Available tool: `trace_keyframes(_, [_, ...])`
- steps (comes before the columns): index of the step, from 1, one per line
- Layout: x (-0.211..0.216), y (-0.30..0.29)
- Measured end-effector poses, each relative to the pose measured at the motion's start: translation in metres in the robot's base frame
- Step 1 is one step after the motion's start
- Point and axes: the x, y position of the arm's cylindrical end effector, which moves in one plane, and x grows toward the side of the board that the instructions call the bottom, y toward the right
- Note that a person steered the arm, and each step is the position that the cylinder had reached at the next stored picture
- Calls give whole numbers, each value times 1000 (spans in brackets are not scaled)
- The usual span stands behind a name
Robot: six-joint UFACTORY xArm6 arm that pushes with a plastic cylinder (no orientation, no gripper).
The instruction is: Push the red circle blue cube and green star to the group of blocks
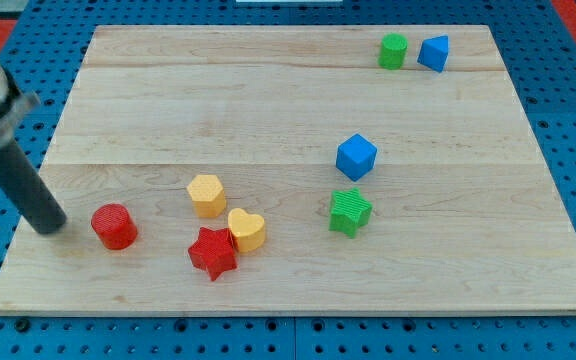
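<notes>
My tip [53, 226] rests on the desk [268, 90] just left of the red circle [115, 226]; no grasping tool shows. Blue cube [356, 157] and green star [349, 212] lie right.

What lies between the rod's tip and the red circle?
Nothing: in the camera view, only a short strip of bare board separates my tip from the red circle, which sits on its right.
</notes>
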Motion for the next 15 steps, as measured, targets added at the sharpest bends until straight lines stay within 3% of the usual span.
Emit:
trace_keyframes(1, [8, 69])
trace_keyframes(2, [-10, 101])
trace_keyframes(3, [1, 29])
trace_keyframes(4, [-37, 7])
trace_keyframes(6, [-39, 94])
trace_keyframes(7, [-108, 98])
trace_keyframes(8, [-152, 202])
trace_keyframes(9, [-159, 296])
trace_keyframes(10, [-128, 334])
trace_keyframes(11, [-120, 245])
trace_keyframes(12, [-115, 236])
trace_keyframes(13, [-128, 354])
trace_keyframes(14, [-73, 391])
trace_keyframes(15, [-35, 326])
